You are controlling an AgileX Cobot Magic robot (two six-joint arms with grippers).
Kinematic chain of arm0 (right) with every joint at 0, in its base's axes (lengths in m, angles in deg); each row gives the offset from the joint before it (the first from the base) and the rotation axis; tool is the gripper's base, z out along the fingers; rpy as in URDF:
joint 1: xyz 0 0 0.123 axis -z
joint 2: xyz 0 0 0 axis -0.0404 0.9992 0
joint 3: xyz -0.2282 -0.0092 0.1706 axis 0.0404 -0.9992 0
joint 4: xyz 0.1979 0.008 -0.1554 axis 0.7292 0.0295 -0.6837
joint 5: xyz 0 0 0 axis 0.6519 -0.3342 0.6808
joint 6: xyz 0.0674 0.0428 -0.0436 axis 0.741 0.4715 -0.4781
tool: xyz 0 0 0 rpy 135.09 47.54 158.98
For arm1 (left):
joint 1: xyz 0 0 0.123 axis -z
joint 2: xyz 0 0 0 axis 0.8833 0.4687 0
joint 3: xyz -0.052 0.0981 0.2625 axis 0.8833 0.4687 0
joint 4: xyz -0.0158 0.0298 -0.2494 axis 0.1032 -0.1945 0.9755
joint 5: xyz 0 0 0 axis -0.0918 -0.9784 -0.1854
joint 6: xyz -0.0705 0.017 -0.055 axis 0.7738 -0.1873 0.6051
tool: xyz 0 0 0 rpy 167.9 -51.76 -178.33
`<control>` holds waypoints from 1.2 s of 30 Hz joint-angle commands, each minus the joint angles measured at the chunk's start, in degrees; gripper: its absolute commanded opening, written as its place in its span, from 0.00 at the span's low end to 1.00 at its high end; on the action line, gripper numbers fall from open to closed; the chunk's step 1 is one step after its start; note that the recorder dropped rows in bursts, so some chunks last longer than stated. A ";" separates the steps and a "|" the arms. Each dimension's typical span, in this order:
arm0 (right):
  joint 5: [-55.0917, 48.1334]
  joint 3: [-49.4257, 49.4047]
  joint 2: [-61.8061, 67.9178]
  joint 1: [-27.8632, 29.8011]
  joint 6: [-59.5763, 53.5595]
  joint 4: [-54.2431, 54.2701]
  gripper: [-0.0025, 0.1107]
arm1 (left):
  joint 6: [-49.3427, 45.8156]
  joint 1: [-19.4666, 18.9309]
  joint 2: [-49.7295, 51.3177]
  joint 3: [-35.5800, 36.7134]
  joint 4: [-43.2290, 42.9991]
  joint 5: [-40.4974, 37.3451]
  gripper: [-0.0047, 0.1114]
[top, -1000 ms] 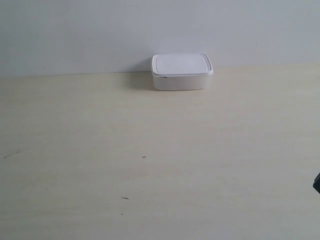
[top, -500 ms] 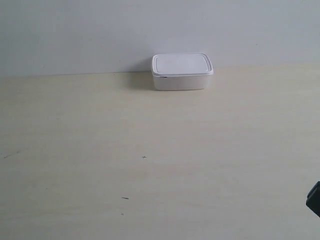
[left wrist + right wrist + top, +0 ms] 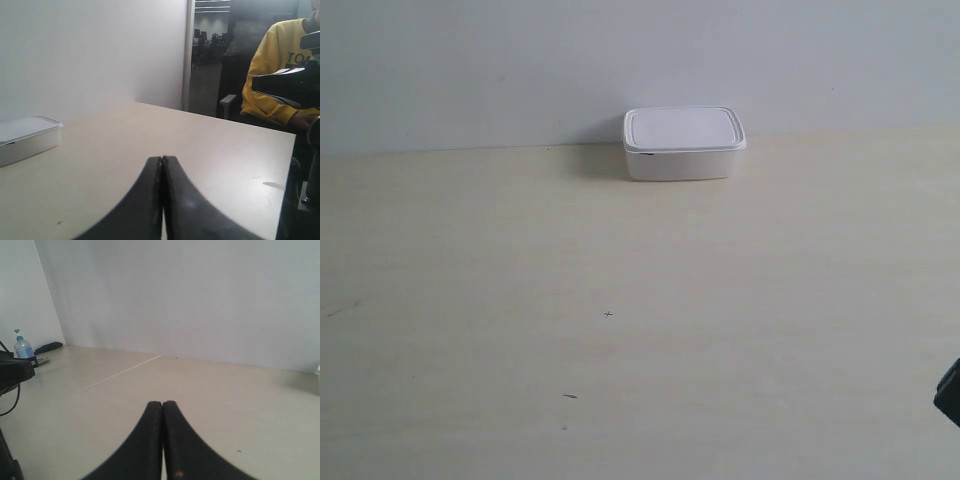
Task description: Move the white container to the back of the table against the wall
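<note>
At the back of the table (image 3: 620, 300), seemingly against the wall (image 3: 520, 60): white container (image 3: 684, 143), lidded, which we judge light, stiff, slick, best pinched across its narrower sides; left gripper (image 3: 162, 160) and right gripper (image 3: 162, 404), jaws pressed together, empty.

Over in the left wrist view, there's a person in a yellow sweatshirt (image 3: 272, 65), head cut off by the frame. Just beside that person, a grey armrest (image 3: 227, 99). Beyond the person, a dim office (image 3: 207, 42) opens up. The right wrist view catches a clear blue-capped bottle (image 3: 22, 347) and a flat dark object (image 3: 49, 346).
</note>
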 commanded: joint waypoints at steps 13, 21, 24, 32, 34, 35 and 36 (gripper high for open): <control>-0.22 -0.27 -0.39 48.13 -0.42 -0.22 0.02 | -0.08 -36.41 -0.31 0.14 -0.17 0.27 0.04; -0.48 -0.27 -0.39 55.42 -0.42 -0.22 0.02 | -0.08 -42.62 -0.31 0.14 -0.17 0.27 0.04; -0.48 -0.27 -0.39 55.42 -0.42 -0.22 0.02 | -0.08 -41.75 -0.31 0.14 -0.17 0.27 0.04; -0.55 -0.27 -0.39 51.06 -0.42 -0.22 0.02 | -0.08 -34.55 -0.31 0.14 -0.17 0.27 0.04; -0.55 -0.27 -0.39 51.06 -0.42 -0.22 0.02 | -0.08 -34.69 -0.31 0.14 -0.17 0.27 0.04; -0.55 -0.27 -0.39 51.06 -0.42 -0.22 0.02 | -0.08 -34.69 -0.31 0.14 -0.17 0.27 0.04; -0.55 -0.27 -0.39 51.06 -0.42 -0.22 0.02 | -0.08 -34.68 -0.31 0.14 -0.17 0.27 0.04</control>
